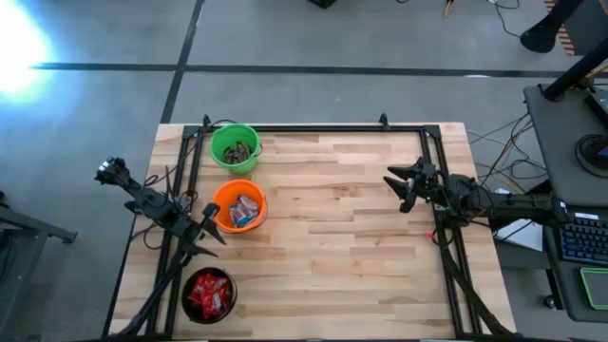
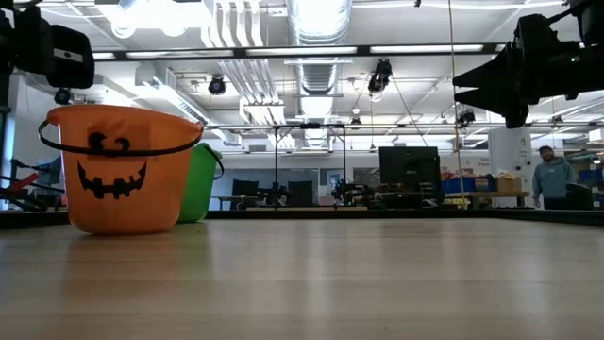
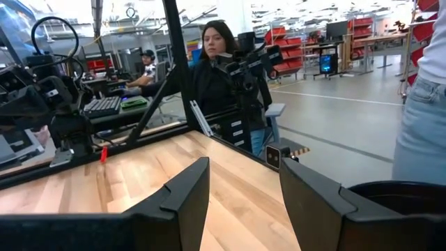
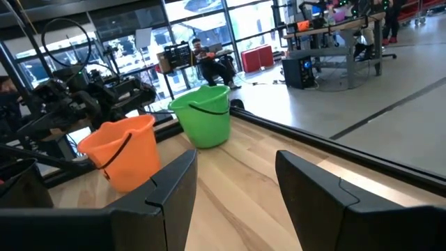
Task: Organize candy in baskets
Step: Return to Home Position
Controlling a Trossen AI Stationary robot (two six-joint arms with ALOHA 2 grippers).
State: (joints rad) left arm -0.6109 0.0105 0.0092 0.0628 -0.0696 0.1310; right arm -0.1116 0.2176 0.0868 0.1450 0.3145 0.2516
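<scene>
Candy (image 1: 211,296) lies sorted in the green basket (image 4: 205,125), orange basket (image 4: 122,157) and black basket (image 1: 185,287) around nine o'clock. The left gripper (image 3: 244,167) and right gripper (image 4: 237,159) are partly open, empty; the sorting seems finished.

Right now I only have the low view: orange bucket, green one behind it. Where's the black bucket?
Observer: The high view shows the black bucket last in a row down the table's left side: green, orange, then black.
Operator: Anything in it?
Observer: Red candy, a good pile.
Operator: Grippers carrying anything?
Observer: No. The wrist views show the left gripper and the right gripper both open and empty.
</scene>
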